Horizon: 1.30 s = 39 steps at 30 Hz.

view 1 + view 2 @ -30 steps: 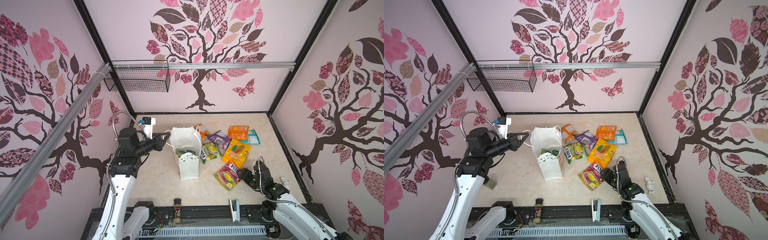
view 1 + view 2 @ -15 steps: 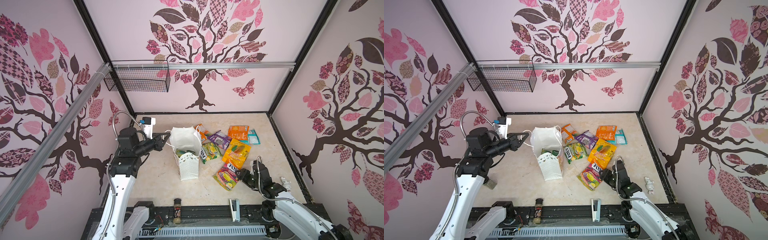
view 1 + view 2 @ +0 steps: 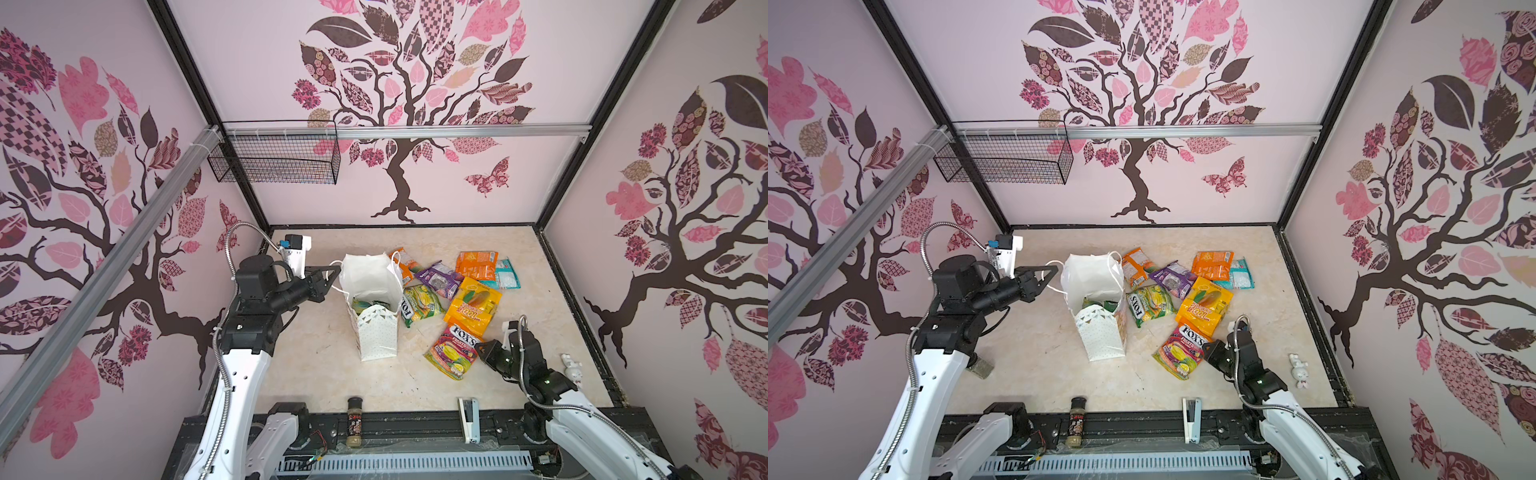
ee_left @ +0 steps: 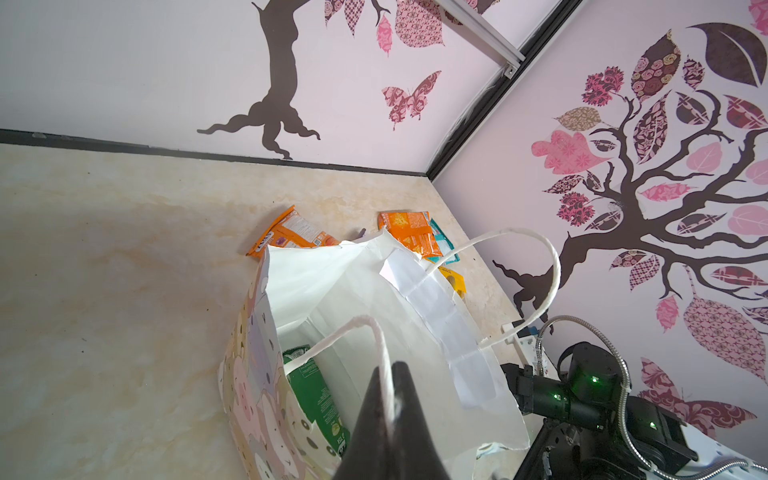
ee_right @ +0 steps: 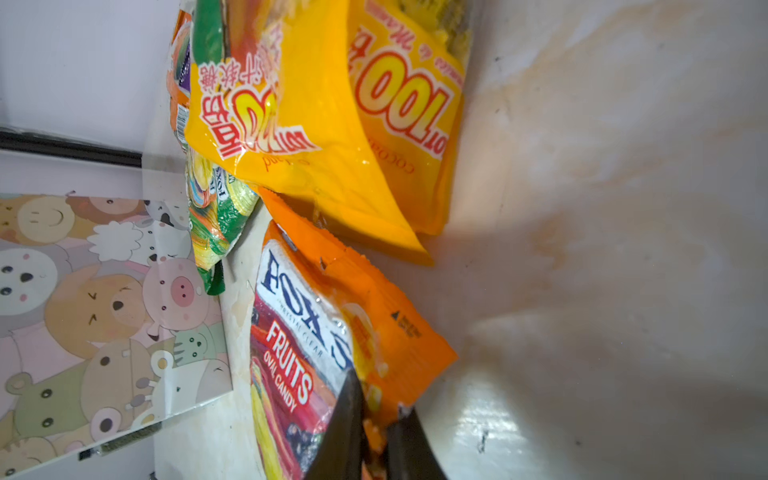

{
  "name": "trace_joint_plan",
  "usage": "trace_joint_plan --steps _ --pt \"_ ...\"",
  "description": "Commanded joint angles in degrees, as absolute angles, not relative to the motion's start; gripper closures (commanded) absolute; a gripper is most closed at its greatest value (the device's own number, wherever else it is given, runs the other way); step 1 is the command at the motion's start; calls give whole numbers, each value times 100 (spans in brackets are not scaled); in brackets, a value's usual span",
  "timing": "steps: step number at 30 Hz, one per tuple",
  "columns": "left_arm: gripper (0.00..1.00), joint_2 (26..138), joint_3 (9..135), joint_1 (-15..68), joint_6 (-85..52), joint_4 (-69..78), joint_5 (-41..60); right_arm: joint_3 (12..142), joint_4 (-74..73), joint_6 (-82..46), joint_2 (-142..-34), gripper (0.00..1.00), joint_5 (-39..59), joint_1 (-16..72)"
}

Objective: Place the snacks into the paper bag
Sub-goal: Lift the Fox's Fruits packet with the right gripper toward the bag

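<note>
L gripper jaws pinch paper bag cord handle, prob. holding mouth open; R gripper jaws clamp FOX'S packet edge to lift.

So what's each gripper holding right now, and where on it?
Left gripper pinches a white cord handle of the tall white paper bag. Right gripper pinches the glossy orange FOX'S candy packet at its edge nearest that arm.

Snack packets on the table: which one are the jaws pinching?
The orange FOX'S Fruits packet, nearest the front edge. The right gripper is shut on its corner; the other packets lie untouched, farther back beside the paper bag.
</note>
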<state>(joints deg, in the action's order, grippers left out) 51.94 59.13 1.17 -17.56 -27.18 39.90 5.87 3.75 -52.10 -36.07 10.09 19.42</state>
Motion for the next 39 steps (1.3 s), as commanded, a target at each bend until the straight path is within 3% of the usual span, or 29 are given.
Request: trace_joint_plan --steps 1,5,28,39 --pt "94 5152 5870 138 -1670 -2716 3999 719 365 -5116 -3577 95 950 1925" --pt "94 5134 5862 136 -1661 -2716 3998 907 382 -4956 -3696 100 988 1925" --pt "94 5096 5874 137 -1653 -2700 3963 2781 1192 -3665 -3847 100 1547 1925" --pt "94 5061 5854 132 -1672 -2632 4029 3531 1663 -3823 -3829 100 1149 1938"
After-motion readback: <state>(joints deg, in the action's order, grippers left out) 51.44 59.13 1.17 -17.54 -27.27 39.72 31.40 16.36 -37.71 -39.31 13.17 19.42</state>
